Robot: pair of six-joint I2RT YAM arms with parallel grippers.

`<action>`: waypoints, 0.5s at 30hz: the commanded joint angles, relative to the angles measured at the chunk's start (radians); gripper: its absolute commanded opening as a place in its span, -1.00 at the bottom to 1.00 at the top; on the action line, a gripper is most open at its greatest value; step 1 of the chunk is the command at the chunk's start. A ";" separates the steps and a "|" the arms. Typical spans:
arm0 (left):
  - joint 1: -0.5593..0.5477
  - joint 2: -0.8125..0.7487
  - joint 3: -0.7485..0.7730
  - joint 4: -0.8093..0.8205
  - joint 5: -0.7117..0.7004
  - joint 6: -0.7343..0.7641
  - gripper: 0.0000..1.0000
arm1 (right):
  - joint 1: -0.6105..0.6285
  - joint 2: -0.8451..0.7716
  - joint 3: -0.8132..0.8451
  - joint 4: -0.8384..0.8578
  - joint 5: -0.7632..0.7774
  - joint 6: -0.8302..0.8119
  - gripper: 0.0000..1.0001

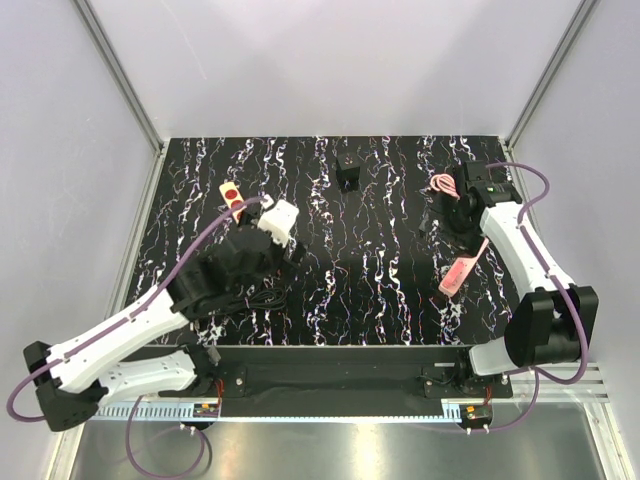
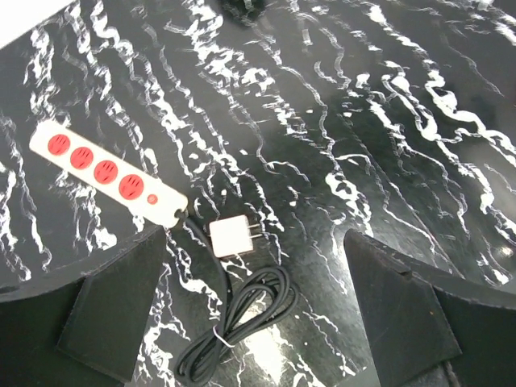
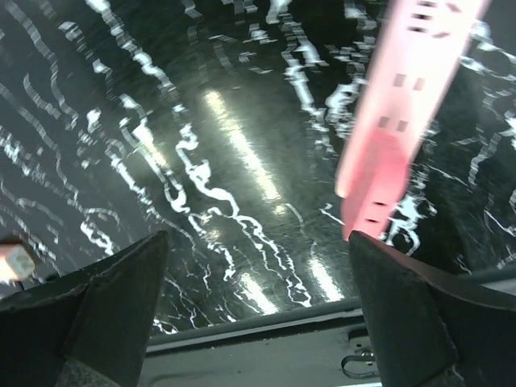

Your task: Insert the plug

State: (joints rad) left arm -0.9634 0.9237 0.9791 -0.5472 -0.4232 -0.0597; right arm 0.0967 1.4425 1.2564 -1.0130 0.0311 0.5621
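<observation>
A small white plug [image 2: 231, 236] with two metal prongs lies flat on the black marbled table. Just to its left ends a cream power strip [image 2: 97, 173] with several red sockets, which also shows in the top view as the power strip [image 1: 232, 196]. A tied coil of black cable [image 2: 242, 322] lies right below the plug. My left gripper [image 2: 254, 262] hovers over the plug and coil, open and empty. My right gripper [image 3: 256, 242] is open and empty too, with a pink power strip [image 3: 411, 105] lying just beyond its right finger.
A small black block [image 1: 348, 175] stands at the back middle. The pink strip [image 1: 458, 272] lies diagonally at the right, with its coiled pink cable [image 1: 440, 185] behind it. The table's near metal rail [image 3: 266, 355] runs close under the right gripper.
</observation>
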 commanded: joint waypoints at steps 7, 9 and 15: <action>0.420 0.255 0.150 -0.077 0.406 -0.213 0.98 | 0.047 -0.033 0.022 0.157 -0.143 -0.102 0.99; 0.460 0.317 0.164 -0.097 0.374 -0.207 0.95 | 0.048 -0.059 0.008 0.175 -0.186 -0.122 0.99; 0.477 0.513 0.168 -0.102 0.383 -0.227 0.80 | 0.048 -0.162 -0.078 0.254 -0.313 -0.116 0.99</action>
State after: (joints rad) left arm -0.4889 1.3964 1.1149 -0.6376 -0.1081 -0.2523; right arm 0.1387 1.3529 1.2083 -0.8322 -0.1722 0.4591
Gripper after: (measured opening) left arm 0.916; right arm 0.994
